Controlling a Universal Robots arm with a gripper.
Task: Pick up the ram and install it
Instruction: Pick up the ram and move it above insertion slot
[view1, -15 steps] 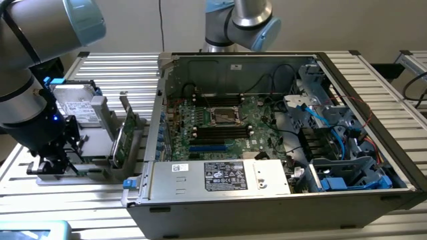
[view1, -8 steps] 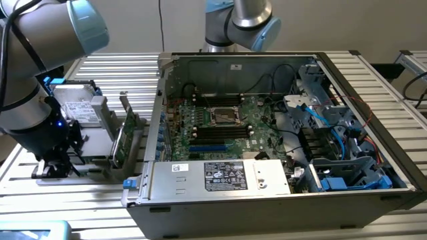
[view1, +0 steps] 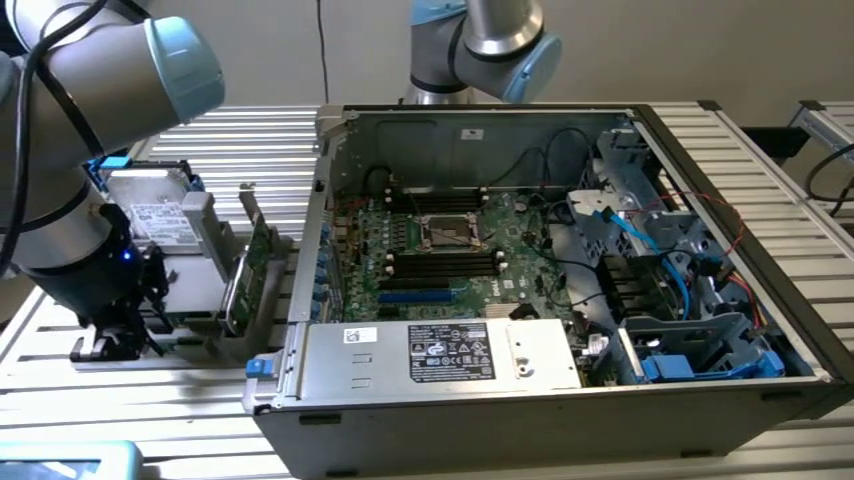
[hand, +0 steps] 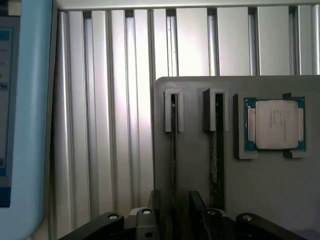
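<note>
The fingers (hand: 196, 204) stand apart and empty, either side of the ram (hand: 174, 150), which sits edge-on in its grey holder (hand: 192, 87) at the exterior view's lower left; lowering squarely along the slot looks wisest.

Open computer case (view1: 534, 425), lying on its side on a slatted aluminium table (view1: 254, 130). Inside the case: green motherboard (view1: 521, 240) with a central processor socket (view1: 451, 232); blue cables (view1: 638, 225); a labelled silver power supply (view1: 441, 352) along the near wall. Outside the case, at the exterior view's left: grey parts fixture (hand: 260, 200), silver hard drive (view1: 150, 205), upright green expansion card (view1: 250, 270), processor chip (hand: 274, 124).
</note>
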